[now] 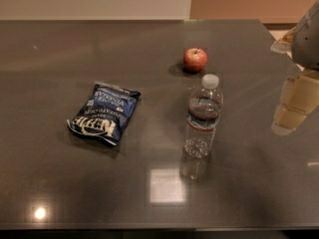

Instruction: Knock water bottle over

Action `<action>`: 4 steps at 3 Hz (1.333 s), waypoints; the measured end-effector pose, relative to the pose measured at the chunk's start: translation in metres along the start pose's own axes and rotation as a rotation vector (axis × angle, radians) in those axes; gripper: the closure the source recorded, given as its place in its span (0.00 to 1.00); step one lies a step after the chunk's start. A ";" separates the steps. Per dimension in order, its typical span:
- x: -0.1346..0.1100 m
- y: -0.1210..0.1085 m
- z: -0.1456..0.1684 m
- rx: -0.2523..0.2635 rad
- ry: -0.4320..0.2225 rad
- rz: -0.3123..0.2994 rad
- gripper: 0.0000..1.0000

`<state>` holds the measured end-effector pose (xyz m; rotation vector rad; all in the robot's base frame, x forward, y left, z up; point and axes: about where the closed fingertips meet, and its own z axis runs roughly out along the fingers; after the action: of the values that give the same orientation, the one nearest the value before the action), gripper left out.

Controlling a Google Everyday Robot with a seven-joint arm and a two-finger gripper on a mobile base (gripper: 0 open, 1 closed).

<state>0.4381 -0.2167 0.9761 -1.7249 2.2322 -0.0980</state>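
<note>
The water bottle [202,117] stands upright near the middle of the dark grey table [60,59]. It is clear ribbed plastic with a white cap and a thin red-edged label band. My gripper [291,106] hangs at the right edge of the view, to the right of the bottle and well apart from it, at about the bottle's height. Its pale fingers point down toward the table.
A red apple [195,59] sits just behind the bottle. A blue chip bag [104,112] lies flat to the bottle's left. The table's right edge runs close behind my gripper, with a tan wall beyond the far edge.
</note>
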 end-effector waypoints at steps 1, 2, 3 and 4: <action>0.000 0.000 0.000 0.000 0.000 0.000 0.00; 0.000 0.000 0.000 -0.001 -0.002 0.000 0.00; -0.014 0.002 0.005 -0.048 -0.086 -0.015 0.00; -0.038 0.010 0.016 -0.114 -0.219 -0.041 0.00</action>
<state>0.4416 -0.1753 0.9663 -1.7455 2.0792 0.2033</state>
